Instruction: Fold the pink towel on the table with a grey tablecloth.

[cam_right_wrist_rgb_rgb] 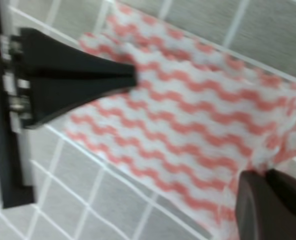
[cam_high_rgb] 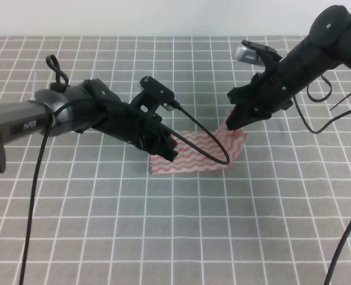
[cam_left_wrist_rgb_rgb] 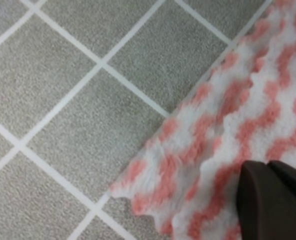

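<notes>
The pink towel (cam_high_rgb: 202,155), with pink-and-white wavy stripes, lies on the table with a grey tablecloth (cam_high_rgb: 163,237) near the middle. My left gripper (cam_high_rgb: 171,149) is at its left edge, with the jaws closed on the cloth. The left wrist view shows the closed fingertips (cam_left_wrist_rgb_rgb: 258,200) on the towel (cam_left_wrist_rgb_rgb: 238,115) near a corner. My right gripper (cam_high_rgb: 230,124) pinches the far right corner and lifts it slightly. In the right wrist view its shut fingertips (cam_right_wrist_rgb_rgb: 258,200) hold the towel (cam_right_wrist_rgb_rgb: 188,110), and the left gripper (cam_right_wrist_rgb_rgb: 130,79) grips the opposite side.
The left arm's black cable (cam_high_rgb: 208,151) loops over the towel. Another cable (cam_high_rgb: 35,196) hangs across the left of the table. The gridded cloth runs to every edge of the exterior high view, with a pale wall (cam_high_rgb: 163,15) behind.
</notes>
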